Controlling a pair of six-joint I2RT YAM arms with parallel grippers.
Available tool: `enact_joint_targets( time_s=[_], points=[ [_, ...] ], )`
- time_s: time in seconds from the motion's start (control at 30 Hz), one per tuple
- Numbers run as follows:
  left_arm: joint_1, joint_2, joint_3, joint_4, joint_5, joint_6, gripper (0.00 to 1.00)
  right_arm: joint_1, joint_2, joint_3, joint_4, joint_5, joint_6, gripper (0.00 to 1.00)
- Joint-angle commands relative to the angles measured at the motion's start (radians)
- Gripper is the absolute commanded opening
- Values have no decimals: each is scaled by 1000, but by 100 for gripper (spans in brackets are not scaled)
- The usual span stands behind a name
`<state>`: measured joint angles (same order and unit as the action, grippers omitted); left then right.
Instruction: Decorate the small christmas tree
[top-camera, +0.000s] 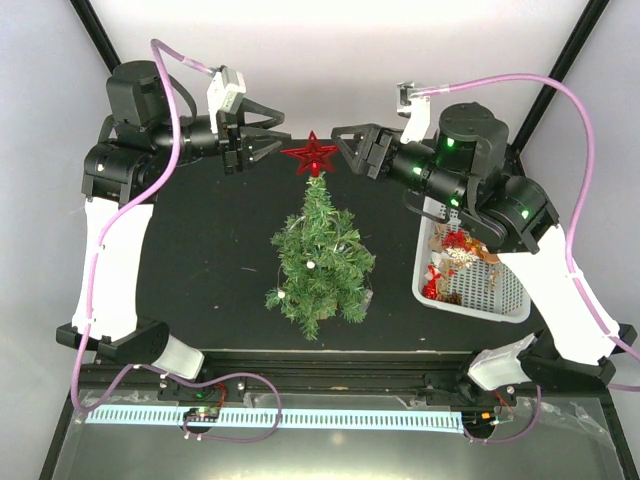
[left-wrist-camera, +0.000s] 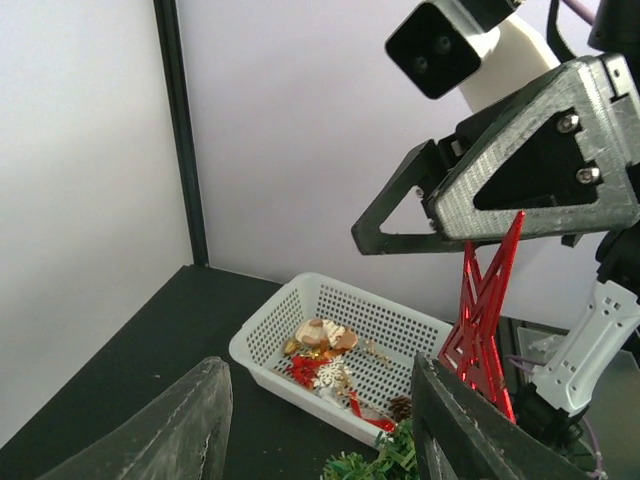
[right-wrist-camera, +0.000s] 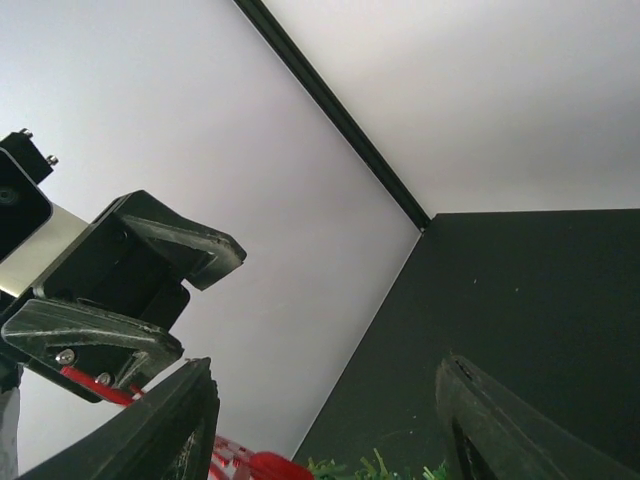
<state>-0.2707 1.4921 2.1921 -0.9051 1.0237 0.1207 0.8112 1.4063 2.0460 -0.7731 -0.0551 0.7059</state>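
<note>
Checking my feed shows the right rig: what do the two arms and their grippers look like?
The left arm and right arm both pair black joint housings with white link shells; green lights glow on the joints. A pink-purple cable runs along each. The left gripper and right gripper each have two dark, triangular open-frame fingers with visible screw heads, and a white camera behind.

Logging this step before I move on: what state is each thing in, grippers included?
small christmas tree: upright, star on its tip.
red star: on the treetop, between both grippers.
white basket: upright, holding ornaments.
left gripper: open, beside the star.
right gripper: open, beside the star.
</note>
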Motion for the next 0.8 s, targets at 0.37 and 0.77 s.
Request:
enact_joint_targets(
  time_s=[0.37,0.77],
  points=[
    [73,-10,3,-50,-102,28,64,2,-100,11,-50,178,-47,65],
    [332,-39,-52,-292,-172,250,81,-51,-148,-153,-553,580,135,65]
  ],
)
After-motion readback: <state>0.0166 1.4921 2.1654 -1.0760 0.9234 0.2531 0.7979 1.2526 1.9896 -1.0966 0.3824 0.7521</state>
